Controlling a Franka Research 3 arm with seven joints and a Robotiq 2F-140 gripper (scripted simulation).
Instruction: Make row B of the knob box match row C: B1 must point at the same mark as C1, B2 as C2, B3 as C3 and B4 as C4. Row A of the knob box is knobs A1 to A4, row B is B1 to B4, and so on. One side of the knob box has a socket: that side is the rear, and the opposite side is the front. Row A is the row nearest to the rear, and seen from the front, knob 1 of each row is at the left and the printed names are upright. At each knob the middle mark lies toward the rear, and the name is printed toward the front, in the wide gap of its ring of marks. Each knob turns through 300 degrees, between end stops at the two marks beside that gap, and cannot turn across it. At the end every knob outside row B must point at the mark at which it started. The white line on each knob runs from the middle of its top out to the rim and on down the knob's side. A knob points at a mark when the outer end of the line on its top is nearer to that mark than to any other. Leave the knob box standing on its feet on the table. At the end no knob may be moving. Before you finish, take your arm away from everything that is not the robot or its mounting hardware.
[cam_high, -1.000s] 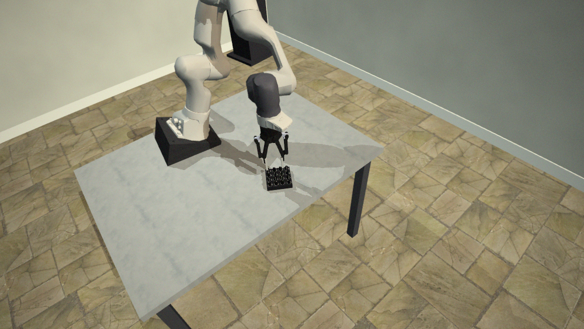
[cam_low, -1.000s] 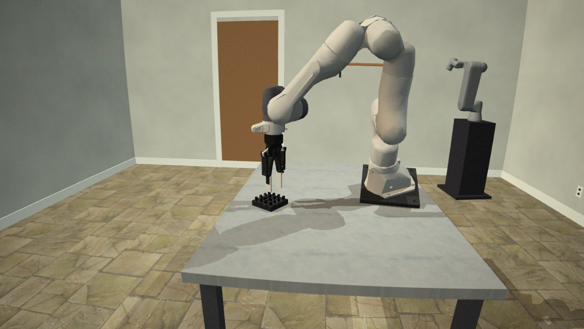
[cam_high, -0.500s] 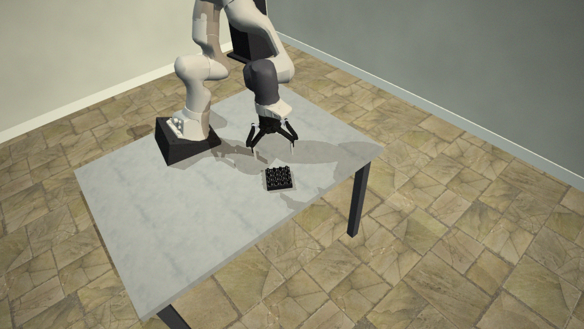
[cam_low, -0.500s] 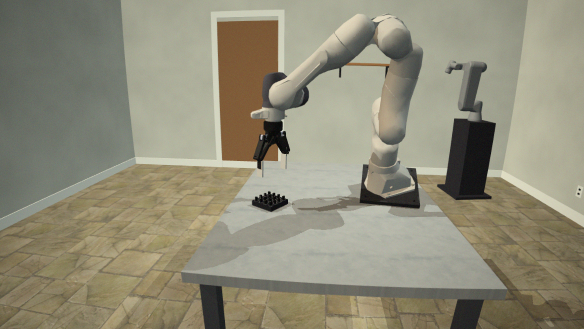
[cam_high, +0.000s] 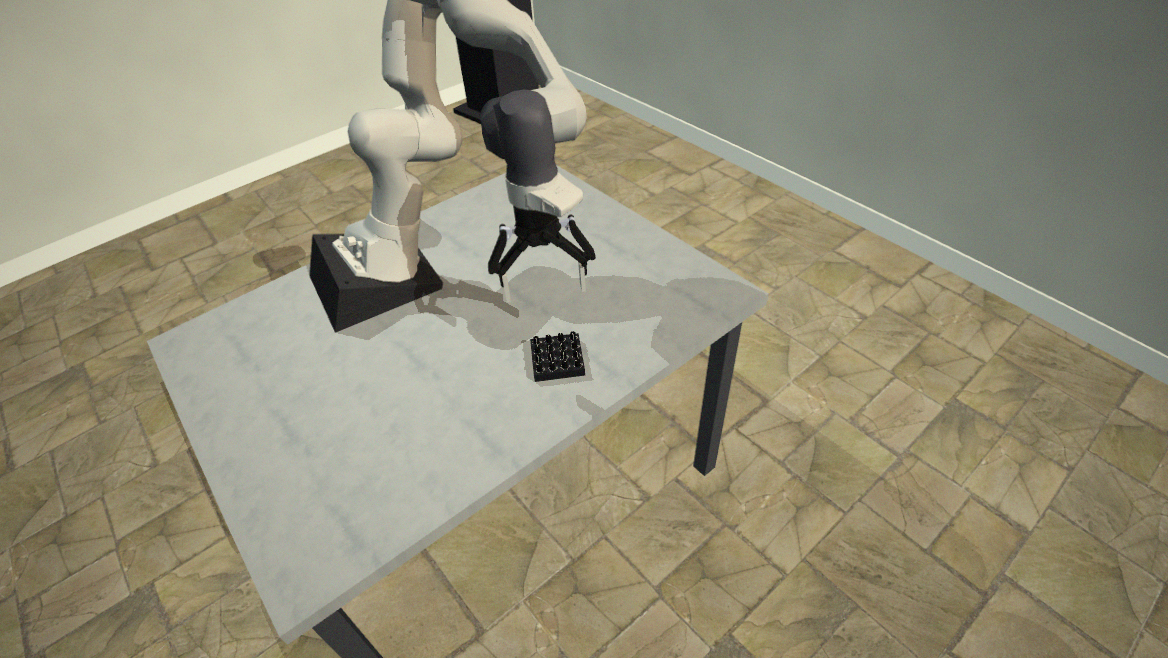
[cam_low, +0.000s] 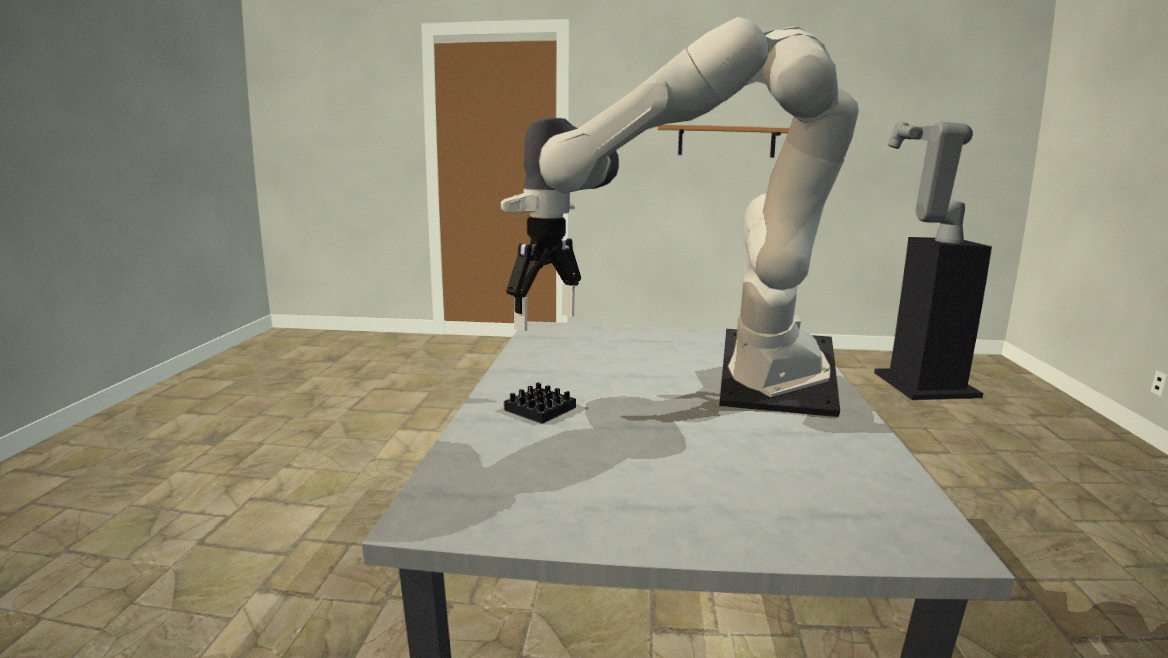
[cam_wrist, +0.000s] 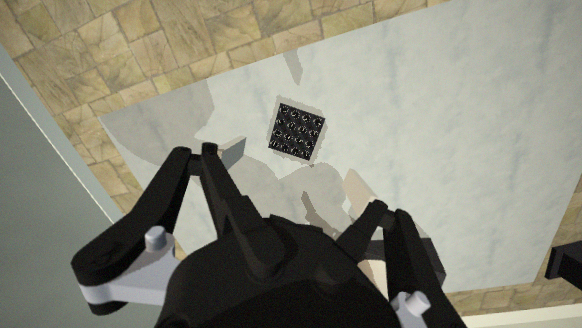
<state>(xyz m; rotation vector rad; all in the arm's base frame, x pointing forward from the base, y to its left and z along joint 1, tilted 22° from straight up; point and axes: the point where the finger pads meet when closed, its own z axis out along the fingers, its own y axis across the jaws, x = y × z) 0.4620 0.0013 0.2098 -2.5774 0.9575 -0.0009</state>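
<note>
The gripper (cam_low: 545, 308) hangs high above the table (cam_low: 735, 506), with its fingers spread to full width and nothing held between them. In the exterior view the two pale fingertips (cam_low: 569, 304) point straight down and sit well above the table surface, near its far left corner. The knob box (cam_low: 538, 402) stands flat on the table close to the left edge in that view, below the gripper and nearer the camera, with clear air separating the two. In the top view the gripper (cam_high: 541, 278) is positioned between the arm's black base block (cam_high: 343, 302) and the knob box (cam_high: 556, 357), and the box lies near the table edge, to the left of a dark table leg (cam_high: 712, 408). The arm's shadow falls across the table beside the box. In the wrist view the black finger linkages fill the lower part of the frame, wide apart, and the knob box (cam_wrist: 296, 132) appears small between and beyond them as a dark square grid of knobs. The white lines on the individual knobs are too small to read in any view, so the pointing positions of rows B and C cannot be determined. A brown door (cam_low: 493, 179) and a second arm on a black pedestal (cam_low: 935, 318) stand behind the table.
</note>
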